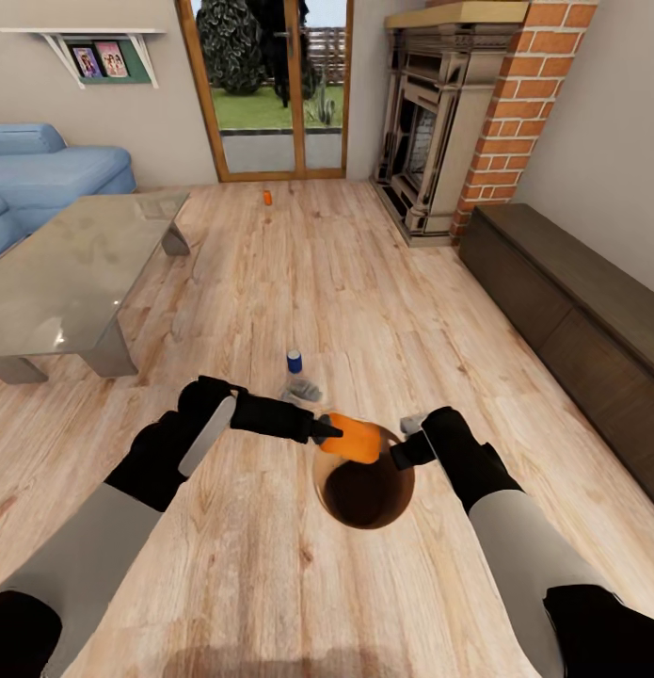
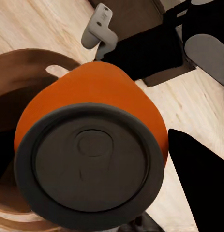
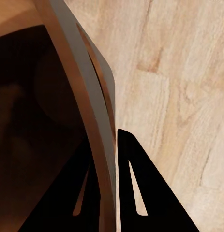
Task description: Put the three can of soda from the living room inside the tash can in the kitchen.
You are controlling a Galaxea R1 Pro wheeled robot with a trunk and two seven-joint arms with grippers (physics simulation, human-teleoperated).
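- The step in hand, as I judge it, is dropping the first can into the bucket: the left gripper is clamped on an orange soda can with a grey metal top and holds it over the near-left part of the rim of the round tapered trash can, dark inside and tan outside.
- The right gripper is pinched together on the bucket's thin wall, one finger inside and one outside, at the rim's right side; the bucket appears lifted off the wood plank floor, though I cannot be sure.
- To do it well: carry the can further over the open mouth before the fingers part, keep the bucket level and steady, and let go low so the can does not bounce off the rim.
- The held can lies roughly on its side, long axis running across between the two grippers; in the left wrist view its grey top faces the camera.
- A small blue soda can stands upright on the floor just beyond the grippers; another orange can stands upright far off, near the wood-framed glass doors.
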